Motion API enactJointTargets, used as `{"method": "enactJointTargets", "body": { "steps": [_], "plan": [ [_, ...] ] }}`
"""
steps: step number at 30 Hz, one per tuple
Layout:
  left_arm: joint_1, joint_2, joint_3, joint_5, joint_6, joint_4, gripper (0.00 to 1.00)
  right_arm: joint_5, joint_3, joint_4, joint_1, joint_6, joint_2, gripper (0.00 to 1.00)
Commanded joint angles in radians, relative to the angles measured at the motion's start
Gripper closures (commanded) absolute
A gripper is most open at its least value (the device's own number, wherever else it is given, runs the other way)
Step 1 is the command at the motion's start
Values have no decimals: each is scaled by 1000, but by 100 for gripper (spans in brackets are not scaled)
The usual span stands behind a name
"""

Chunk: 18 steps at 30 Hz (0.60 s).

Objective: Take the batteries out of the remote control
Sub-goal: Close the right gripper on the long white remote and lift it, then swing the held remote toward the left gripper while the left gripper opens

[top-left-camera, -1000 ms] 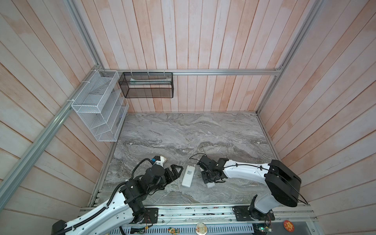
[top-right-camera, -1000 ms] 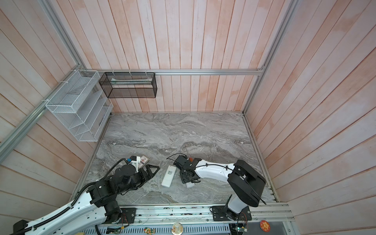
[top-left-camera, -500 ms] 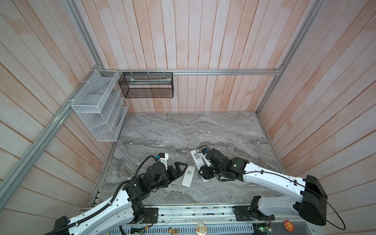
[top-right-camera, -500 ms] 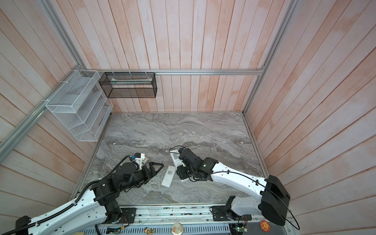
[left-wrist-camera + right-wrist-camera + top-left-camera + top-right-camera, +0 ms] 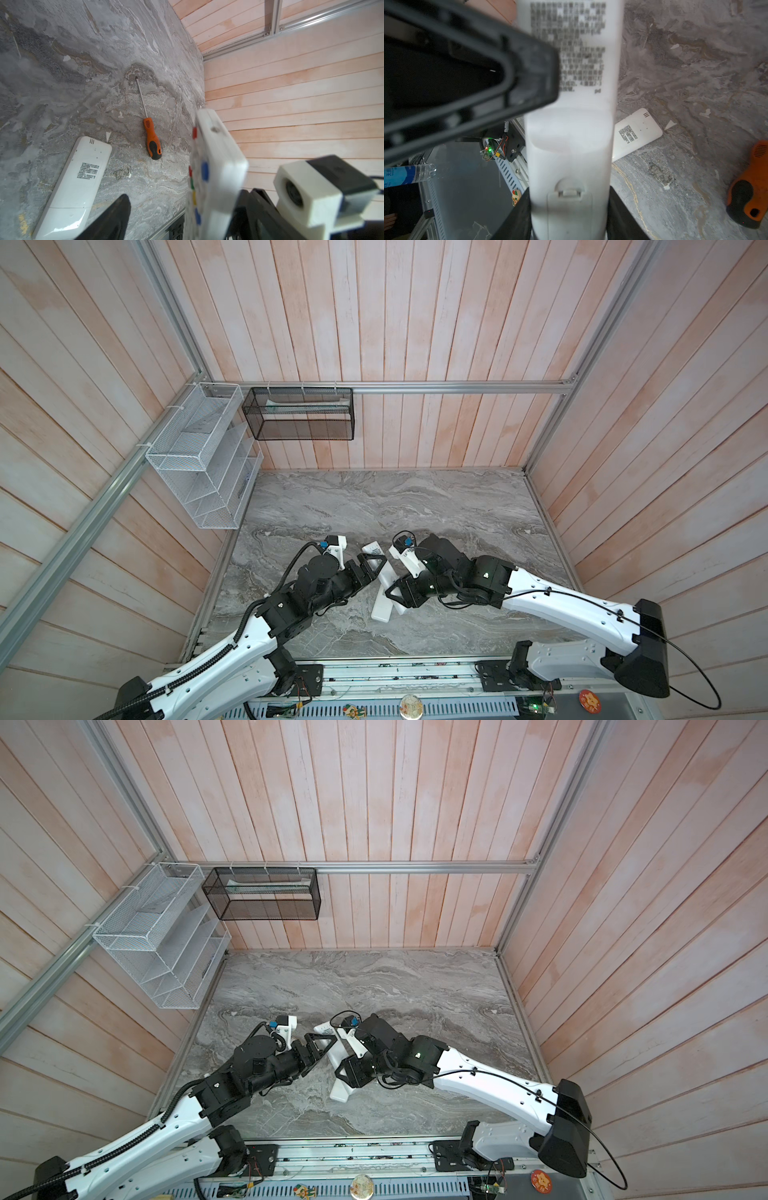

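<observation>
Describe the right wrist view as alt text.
The right hand grips a white remote, back facing the camera, battery cover closed. Beyond it, a second white remote and an orange screwdriver lie on the marble table.

Back half of marble tabletop (image 5: 374, 497) bare, wide passage there. Front-middle crowded: left gripper (image 5: 378, 567) and right gripper (image 5: 569, 214) meet nose to nose. Raised remote (image 5: 372, 551) clamped in right gripper, standing between left gripper's spread jaws. Second remote (image 5: 381, 611) flat on table directly beneath, blocks descent. Screwdriver (image 5: 152, 143) on table near second remote, apart from it. White wire rack (image 5: 199, 464) and black mesh basket (image 5: 299, 414) hang on walls over far-left corner.
</observation>
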Motion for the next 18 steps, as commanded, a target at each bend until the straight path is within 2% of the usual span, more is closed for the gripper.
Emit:
{"method": "enactJointTargets", "body": {
  "steps": [1,9,18],
  "plan": [
    [37,-2,25,39,4,36,17,4,48,-19,21,-24,9,79],
    [65,-1,39,79,20,42,45,29,95,-57,42,-63,62,79],
    [113,-13,48,175,48,-16,52,59,112,-81,41,-108,90,79]
  ]
}}
